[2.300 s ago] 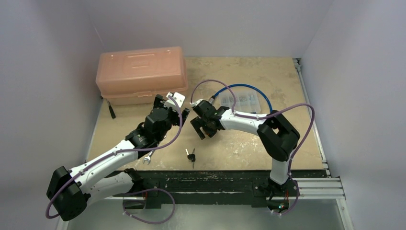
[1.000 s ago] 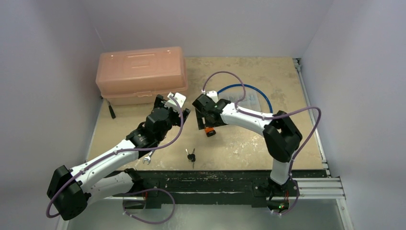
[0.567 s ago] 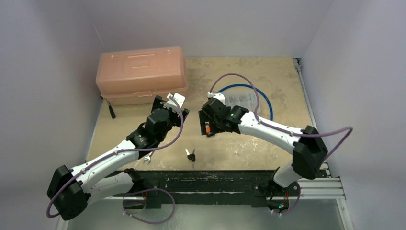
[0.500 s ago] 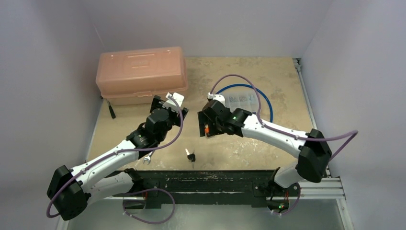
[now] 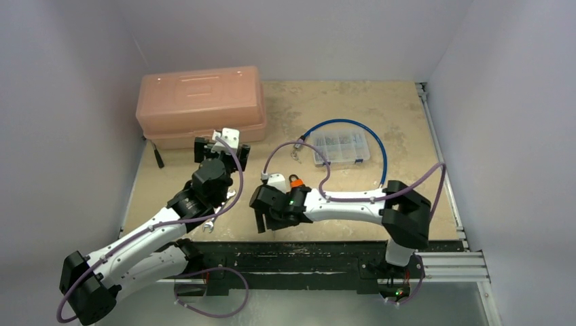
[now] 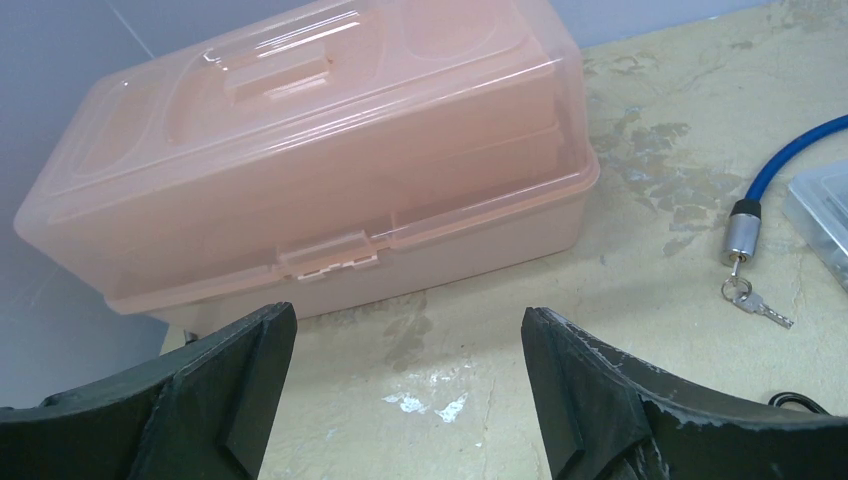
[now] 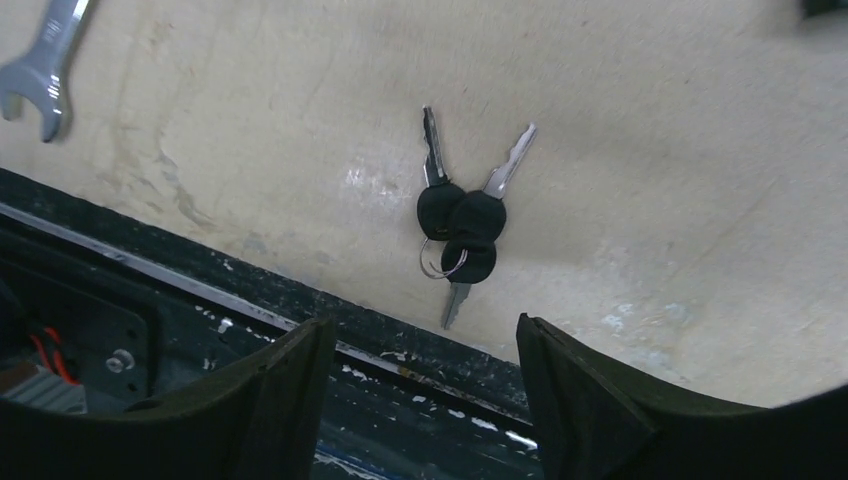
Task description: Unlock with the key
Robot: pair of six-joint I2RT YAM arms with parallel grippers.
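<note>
Beige bench (image 5: 407, 122) under lilac walls (image 5: 81, 41); the right jaws hang wide and empty over the black-headed key bunch (image 7: 458, 225) at its 6 o'clock edge; left jaws wide too, facing the pink toolbox (image 6: 310, 170). The orange padlock (image 5: 295, 181) lies at the right jaws' 1 o'clock; by my judgement grasping, inserting and turning all remain.

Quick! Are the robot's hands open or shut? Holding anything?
Left gripper: open, holding nothing.
Right gripper: open, holding nothing, above the keys.

keys (image 7: 458, 225): black-headed bunch flat on table (image 7: 650, 150) | wrench (image 7: 40, 70): left | right claw (image 7: 420, 340): jaws apart, clear of keys
</note>
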